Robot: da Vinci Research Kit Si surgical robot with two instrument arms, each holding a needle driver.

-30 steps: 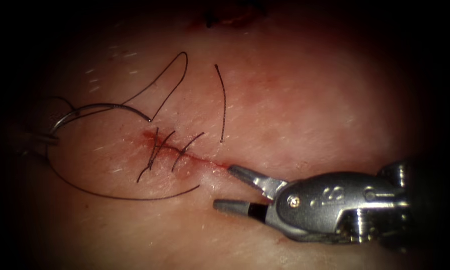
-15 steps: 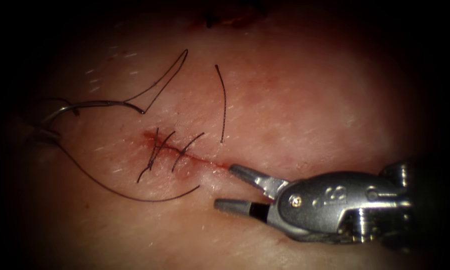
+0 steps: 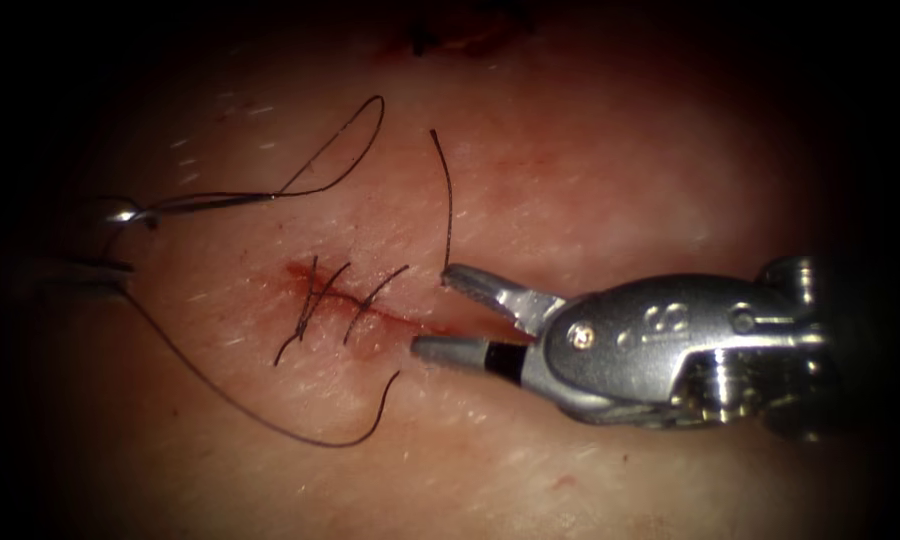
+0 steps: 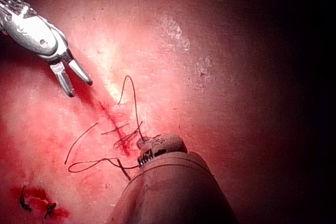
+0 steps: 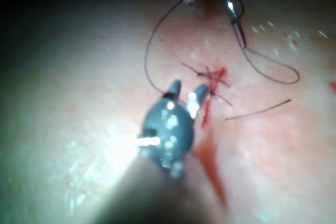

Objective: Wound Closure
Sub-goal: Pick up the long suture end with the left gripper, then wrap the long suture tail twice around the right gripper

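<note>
Here right tool [image 3: 438,312] jaws agape, empty, pointing left along cut [image 3: 370,305]; left tool's jaws unclear.

We are at a surgical training bench in a lab: a slab of pale pork skin, the tissue [image 3: 590,180], lies under a narrow pool of light with dark all round it, a short cut [image 3: 370,305] in it carries dark stitches, loose thread [image 3: 230,395] trails over it, and a steel robot tool [image 3: 450,315] reaches in
</note>
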